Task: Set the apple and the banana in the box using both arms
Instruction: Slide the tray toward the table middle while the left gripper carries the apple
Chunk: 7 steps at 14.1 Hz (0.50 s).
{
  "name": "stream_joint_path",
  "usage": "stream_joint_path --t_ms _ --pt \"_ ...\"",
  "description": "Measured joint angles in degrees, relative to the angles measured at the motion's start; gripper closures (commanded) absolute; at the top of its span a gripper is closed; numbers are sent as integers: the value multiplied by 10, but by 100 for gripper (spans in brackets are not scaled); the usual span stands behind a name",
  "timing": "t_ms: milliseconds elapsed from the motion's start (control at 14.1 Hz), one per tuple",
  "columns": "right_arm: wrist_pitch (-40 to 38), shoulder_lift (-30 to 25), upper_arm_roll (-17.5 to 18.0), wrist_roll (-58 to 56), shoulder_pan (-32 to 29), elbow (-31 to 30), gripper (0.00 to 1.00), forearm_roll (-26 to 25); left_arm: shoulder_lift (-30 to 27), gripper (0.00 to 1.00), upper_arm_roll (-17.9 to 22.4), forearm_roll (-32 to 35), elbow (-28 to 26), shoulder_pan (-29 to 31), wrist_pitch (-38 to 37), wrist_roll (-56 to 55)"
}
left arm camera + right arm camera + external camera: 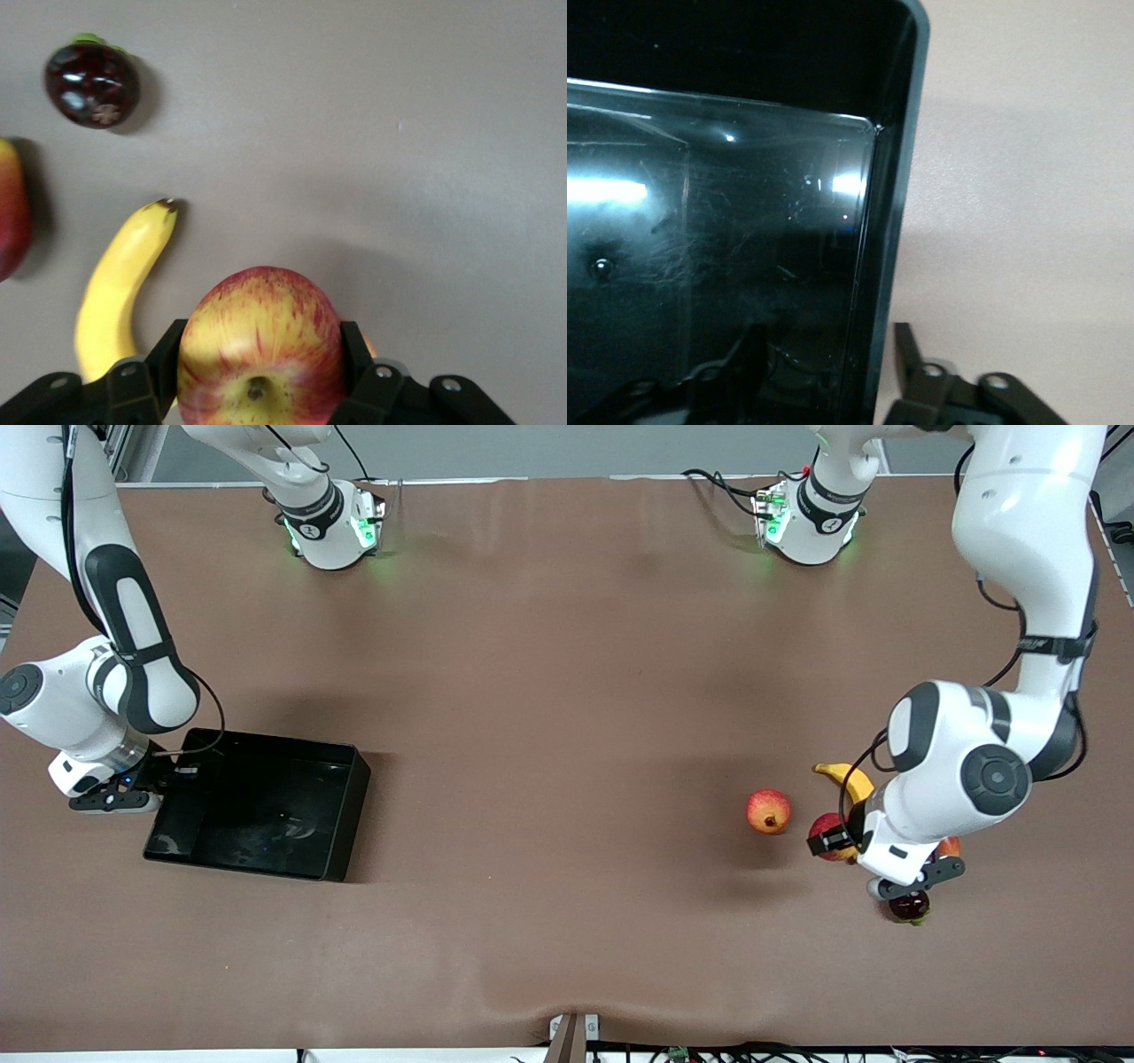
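Left gripper (257, 390) sits closed around the apple (260, 345), a finger pressed on each side, stem dimple facing the wrist camera; in the front view the left arm covers most of the fruit cluster at its end of the table, and whether the apple is lifted off the table I cannot tell; banana (115, 292) lies on the brown table (567, 691) just beside the apple, one dark tip pointing toward a dark purple round fruit (92, 85); a red-yellow mango (11, 212) shows at the frame edge near the banana; a red-orange round fruit (768, 811) sits apart from the cluster, toward the middle of the table; black box (257, 802) sits at the right arm's end, nothing in it; right gripper (824, 372) is at the box wall, fingers straddling it, one inside, one outside, well parted and gripping nothing.
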Motion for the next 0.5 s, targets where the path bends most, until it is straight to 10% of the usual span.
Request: stream_joint_path --t_ms 497 --pt "-69 -3 -9 -13 1 20 100 4 -76 100 -1 0 0 -3 -102 8"
